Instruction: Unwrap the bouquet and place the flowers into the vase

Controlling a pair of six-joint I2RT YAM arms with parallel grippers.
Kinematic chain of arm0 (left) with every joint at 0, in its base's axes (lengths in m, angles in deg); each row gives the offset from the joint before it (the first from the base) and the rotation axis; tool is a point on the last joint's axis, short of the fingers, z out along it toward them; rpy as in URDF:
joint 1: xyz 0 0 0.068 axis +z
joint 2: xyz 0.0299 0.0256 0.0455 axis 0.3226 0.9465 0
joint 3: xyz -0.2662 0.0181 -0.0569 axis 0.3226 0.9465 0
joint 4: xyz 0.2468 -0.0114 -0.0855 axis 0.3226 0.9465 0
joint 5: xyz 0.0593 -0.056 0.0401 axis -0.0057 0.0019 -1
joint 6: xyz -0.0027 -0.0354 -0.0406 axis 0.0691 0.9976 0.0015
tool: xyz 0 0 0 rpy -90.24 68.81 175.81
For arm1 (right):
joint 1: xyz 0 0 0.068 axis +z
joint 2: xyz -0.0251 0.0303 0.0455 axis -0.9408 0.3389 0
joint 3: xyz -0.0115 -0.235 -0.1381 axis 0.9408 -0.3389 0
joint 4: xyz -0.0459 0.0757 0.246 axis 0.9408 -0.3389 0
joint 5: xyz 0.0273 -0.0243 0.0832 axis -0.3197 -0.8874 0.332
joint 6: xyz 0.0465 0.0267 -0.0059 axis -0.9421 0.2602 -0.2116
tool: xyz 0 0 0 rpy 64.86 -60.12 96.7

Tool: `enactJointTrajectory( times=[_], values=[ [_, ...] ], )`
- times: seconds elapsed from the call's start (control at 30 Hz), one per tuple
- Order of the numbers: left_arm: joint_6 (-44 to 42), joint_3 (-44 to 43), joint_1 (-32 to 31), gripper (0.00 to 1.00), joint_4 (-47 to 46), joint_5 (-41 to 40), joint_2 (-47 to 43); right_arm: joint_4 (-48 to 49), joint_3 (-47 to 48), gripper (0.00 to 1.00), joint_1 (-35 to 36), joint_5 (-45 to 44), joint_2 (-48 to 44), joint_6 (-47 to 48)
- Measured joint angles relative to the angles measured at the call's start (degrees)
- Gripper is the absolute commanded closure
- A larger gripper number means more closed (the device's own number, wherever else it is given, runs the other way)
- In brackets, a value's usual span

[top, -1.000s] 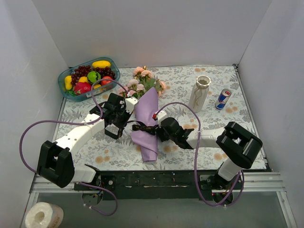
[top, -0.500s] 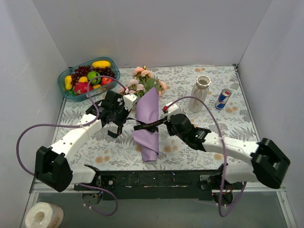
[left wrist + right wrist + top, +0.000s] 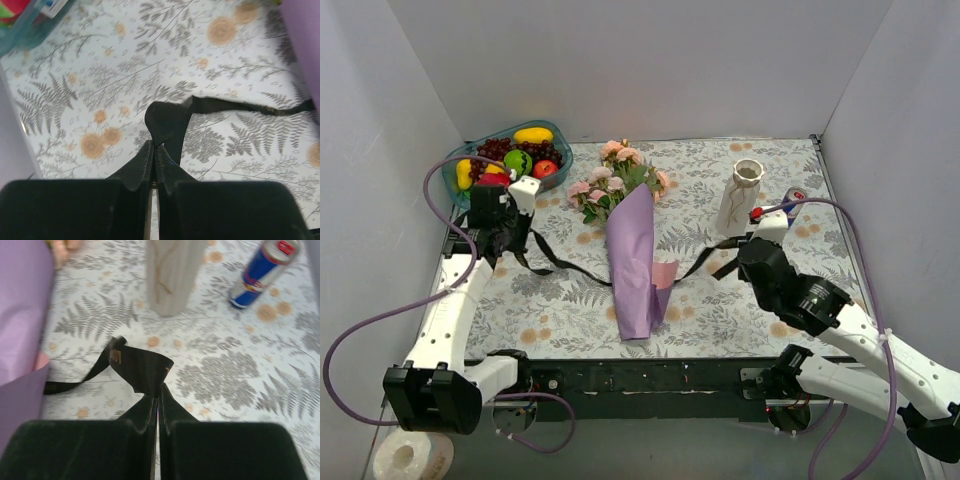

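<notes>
The bouquet lies in the middle of the table, its lilac wrapping paper (image 3: pixel 635 265) tapering toward me and the flowers (image 3: pixel 615 182) at the far end. The black ribbon (image 3: pixel 565 268) is untied and stretches out from both sides of the wrap. My left gripper (image 3: pixel 516 252) (image 3: pixel 154 145) is shut on the ribbon's left end (image 3: pixel 170 120). My right gripper (image 3: pixel 744 262) (image 3: pixel 159 388) is shut on its right end (image 3: pixel 142 365). The white vase (image 3: pixel 740 198) (image 3: pixel 172 275) stands upright just beyond the right gripper.
A red-and-blue can (image 3: pixel 792 203) (image 3: pixel 262 272) stands to the right of the vase. A teal tray of fruit (image 3: pixel 452 172) sits at the back left, close behind my left wrist. White walls enclose the table on three sides.
Both arms have swung outward from the bouquet, left to the left and right to the right. The right gripper shut on the ribbon, and the knot round the wrap has come undone.
</notes>
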Motion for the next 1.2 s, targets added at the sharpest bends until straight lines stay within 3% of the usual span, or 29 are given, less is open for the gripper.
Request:
enactJointTrajectory(
  times=[0.1,0.13,0.2,0.23,0.27,0.3,0.33,0.43,0.7,0.8,0.97,1.2],
  values=[
    [-2.6,2.58,6.03,1.0,0.44,0.04,-2.21,-9.07,2.21,0.99,-1.77,-4.52,-0.22,-4.24],
    [-3.41,3.41,7.8,1.0,0.44,0.09,-2.73,-11.21,2.58,0.93,-2.29,-5.53,-0.22,-5.2],
    [-5.64,5.46,12.87,0.61,0.37,0.48,-3.56,-16.17,3.21,0.72,-4.2,-7.87,-0.13,-7.32],
    [-6.84,5.97,14.45,0.37,0.39,0.44,-3.65,-17.66,3.28,0.42,-5.11,-8.5,-0.07,-8.09],
    [-7.52,6.23,16.57,0.15,0.83,0.74,-3.5,-19.43,3.45,0.27,-6.51,-8.96,0.2,-8.63],
    [-8.61,6.23,17.75,0.02,1.14,1.05,-3.28,-20.57,3.65,0.19,-7.91,-9.35,0.52,-8.83],
    [-9.44,6.21,18.43,0.02,1.36,1.62,-3.17,-21.59,4.02,0.12,-9.4,-9.49,1.03,-8.68],
    [-10.8,4.85,18.71,0.02,3.69,4.44,-3.1,-23.56,6.73,0.07,-12.33,-9.31,2.91,-6.86],
    [-11.26,-13.25,17.14,0.02,10.32,19.67,3.43,-18.88,18.01,0.03,-12.57,-7.74,5.33,2.78],
    [-8.96,-15.63,10.4,0.02,9.35,23.74,6.99,-16.17,21.24,0.03,-12.59,-5.79,6.99,5.77],
    [-5.77,-11.98,-3.82,0.02,5.11,29.46,13.0,-12.63,20.74,0.03,-12.52,-0.11,6.8,8.74],
    [-6.03,-12.41,-6.4,0.02,-0.92,37.94,27.17,-9.35,15.82,0.03,-12.52,6.49,-0.57,12.26]
  ],
)
